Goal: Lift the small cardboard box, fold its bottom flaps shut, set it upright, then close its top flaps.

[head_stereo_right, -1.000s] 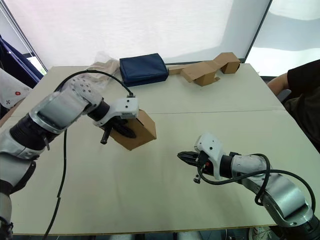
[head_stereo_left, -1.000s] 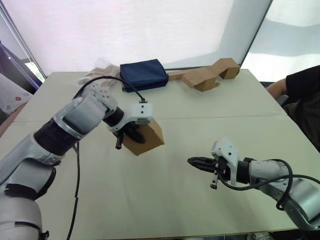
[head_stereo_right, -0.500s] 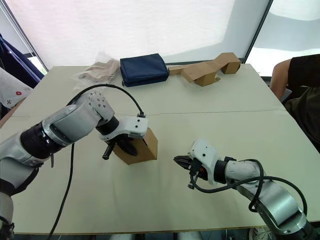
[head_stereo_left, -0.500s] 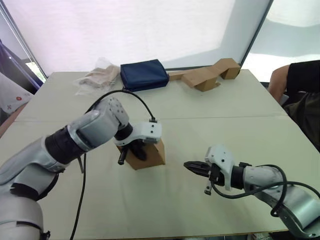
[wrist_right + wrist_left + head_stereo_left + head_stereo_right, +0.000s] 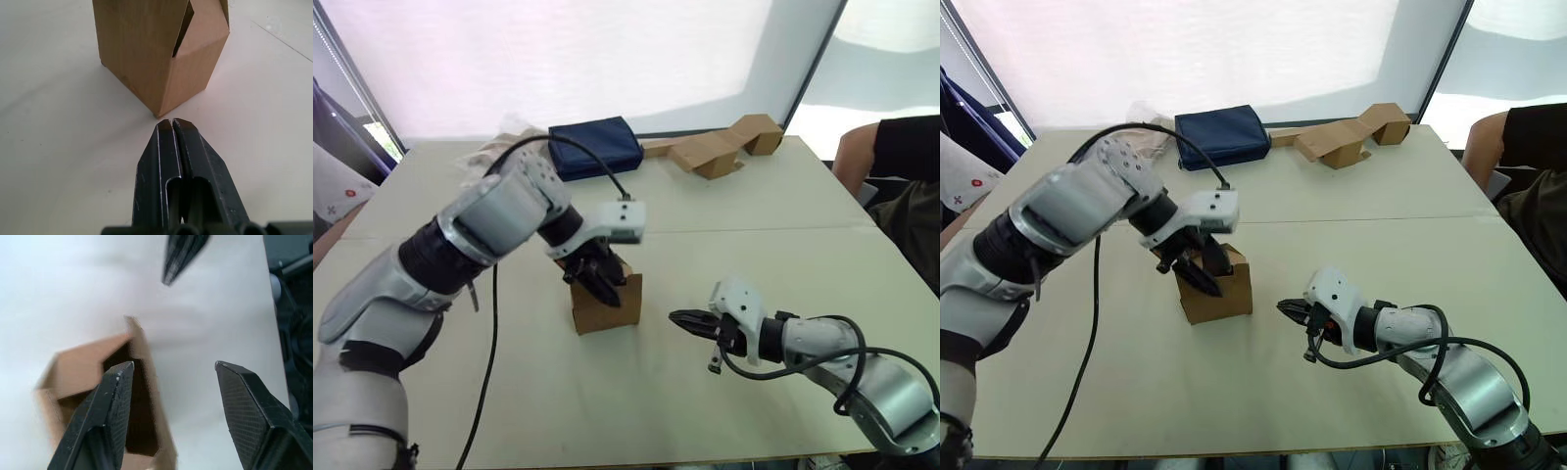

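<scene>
Small cardboard box [image 5: 1216,294] standing upright on the table [image 5: 1371,225], near its middle, top end open with flaps raised. Left gripper [image 5: 604,285] over the open top, fingers [image 5: 113,401] partly open, one reaching into the opening, one outside. Right gripper [image 5: 1286,310] low over the table just right of the box, fingertips pressed together, holding nothing. Far side: navy pouch [image 5: 1221,136], cluster of cardboard pieces [image 5: 1344,137].
</scene>
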`<state>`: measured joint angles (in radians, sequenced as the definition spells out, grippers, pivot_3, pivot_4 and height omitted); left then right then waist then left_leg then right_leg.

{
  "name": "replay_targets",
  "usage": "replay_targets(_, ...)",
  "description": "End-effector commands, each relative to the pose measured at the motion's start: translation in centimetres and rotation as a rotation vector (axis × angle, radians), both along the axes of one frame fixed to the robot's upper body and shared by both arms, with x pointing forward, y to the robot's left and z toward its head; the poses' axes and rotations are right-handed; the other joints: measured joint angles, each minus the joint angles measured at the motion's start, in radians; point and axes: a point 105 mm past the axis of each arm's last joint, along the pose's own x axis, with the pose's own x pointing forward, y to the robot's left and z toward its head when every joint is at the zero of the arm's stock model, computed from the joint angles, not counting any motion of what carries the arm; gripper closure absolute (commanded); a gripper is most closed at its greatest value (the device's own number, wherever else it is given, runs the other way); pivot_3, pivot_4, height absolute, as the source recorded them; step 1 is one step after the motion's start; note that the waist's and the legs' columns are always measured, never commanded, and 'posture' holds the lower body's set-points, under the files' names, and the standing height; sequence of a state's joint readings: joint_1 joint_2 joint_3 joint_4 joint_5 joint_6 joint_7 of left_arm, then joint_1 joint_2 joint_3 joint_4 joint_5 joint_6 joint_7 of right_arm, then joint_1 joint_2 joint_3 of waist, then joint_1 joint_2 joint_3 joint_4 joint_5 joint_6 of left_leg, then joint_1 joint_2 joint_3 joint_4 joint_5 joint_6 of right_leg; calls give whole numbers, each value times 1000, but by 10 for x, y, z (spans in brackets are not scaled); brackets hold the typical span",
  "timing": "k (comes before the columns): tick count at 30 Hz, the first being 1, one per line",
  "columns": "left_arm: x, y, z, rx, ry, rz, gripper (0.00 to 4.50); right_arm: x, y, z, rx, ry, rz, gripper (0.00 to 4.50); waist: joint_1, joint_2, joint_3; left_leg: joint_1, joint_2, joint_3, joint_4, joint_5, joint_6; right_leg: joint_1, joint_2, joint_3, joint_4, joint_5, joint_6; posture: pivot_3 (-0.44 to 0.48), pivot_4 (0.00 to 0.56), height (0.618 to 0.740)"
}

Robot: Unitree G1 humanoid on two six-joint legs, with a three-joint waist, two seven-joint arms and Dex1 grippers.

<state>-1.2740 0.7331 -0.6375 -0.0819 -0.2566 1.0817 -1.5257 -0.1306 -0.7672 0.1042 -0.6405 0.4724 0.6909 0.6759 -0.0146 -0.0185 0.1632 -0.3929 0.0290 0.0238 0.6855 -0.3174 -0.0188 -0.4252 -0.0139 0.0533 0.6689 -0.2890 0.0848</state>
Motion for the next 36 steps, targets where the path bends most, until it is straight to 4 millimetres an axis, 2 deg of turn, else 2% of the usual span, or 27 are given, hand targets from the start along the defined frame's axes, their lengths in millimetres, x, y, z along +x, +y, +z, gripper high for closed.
replay_targets(1, 6, 1, 30, -130, -31, 32, 1774, 2, 2, 7, 2, -32, 18, 4500, 0, 0, 0, 0, 0, 0, 0, 0, 0, 0, 0, 0, 0, 0, 0, 0, 150, 740)
replay_targets(7, 34, 23, 52, -361, -108, 232, 1774, 8, -5, 8, 13, -40, -12, 4500, 0, 0, 0, 0, 0, 0, 0, 0, 0, 0, 0, 0, 0, 0, 0, 0, 150, 740)
replay_targets(10, 49, 47, 55, -496, -166, 384, 2625, 12, -12, 7, 20, -41, -35, 4500, 0, 0, 0, 0, 2, 0, 0, 0, 0, 0, -1, 0, 1, 0, 0, 0, 150, 740)
replay_targets(12, 54, 75, 45, -561, -203, 518, 3433, 18, -17, 3, 13, -43, -55, 4500, -5, 1, -1, 1, 2, 0, 0, 0, 0, 0, -1, 0, 2, 0, 0, 0, 150, 740)
replay_targets(14, 51, 88, 35, -593, -228, 578, 4358, 22, -21, 0, 9, -46, -68, 4500, -6, 1, 0, 2, 3, 2, 0, 0, 0, 0, -2, 2, 3, 0, 0, 0, 150, 740)
replay_targets(15, 45, 97, 22, -597, -227, 613, 4491, 26, -22, -1, 11, -50, -76, 4500, -6, 1, 0, 1, 3, 1, 0, 0, 0, -1, -2, 2, 4, 0, 0, 0, 150, 740)
replay_targets(17, 36, 109, 5, -603, -246, 661, 4491, 31, -23, -3, 16, -55, -87, 4500, 0, 0, 0, 1, 3, 1, 0, 0, -1, -1, -2, 2, 5, 0, 0, 0, 150, 740)
replay_targets(19, 29, 113, -7, -601, -269, 677, 4491, 34, -24, -5, 20, -58, -91, 4500, 2, 0, -1, 1, 3, 1, 0, 1, -2, -1, -4, 1, 4, 0, 0, 0, 150, 740)
replay_targets(22, 8, 120, -45, -550, -206, 716, 4491, 43, -20, -6, 31, -78, -100, 4500, 6, -1, -1, 0, 2, 1, 0, 1, -2, 0, -6, 1, 4, 0, 0, 0, 150, 740)
replay_targets(24, 1, 125, -68, -533, -171, 763, 4491, 48, -12, -7, 50, -82, -89, 4500, -2, 0, -1, 1, 1, 1, 0, 1, -2, 0, -7, 0, 3, 0, 0, 0, 150, 740)
replay_targets(29, -6, 121, -86, -534, -182, 780, 4491, 53, 0, -11, 33, -89, -42, 4500, 3, -1, -1, 2, 0, 1, 0, 1, -3, 0, -11, -2, 4, 0, 0, 0, 150, 740)
replay_targets(33, -13, 117, -111, -422, -234, 765, 4491, 62, 13, -15, 41, -87, -21, 4500, 0, -1, -1, 2, -1, 2, 0, 1, -2, 0, -13, -2, 3, 0, 0, 0, 150, 740)
replay_targets(36, -17, 109, -113, -471, -177, 750, 4491, 65, 22, -21, 35, -81, -6, 4500, -2, -1, -1, 2, -1, 2, 0, 1, -2, 0, -13, -2, 4, 0, 0, 0, 150, 740)
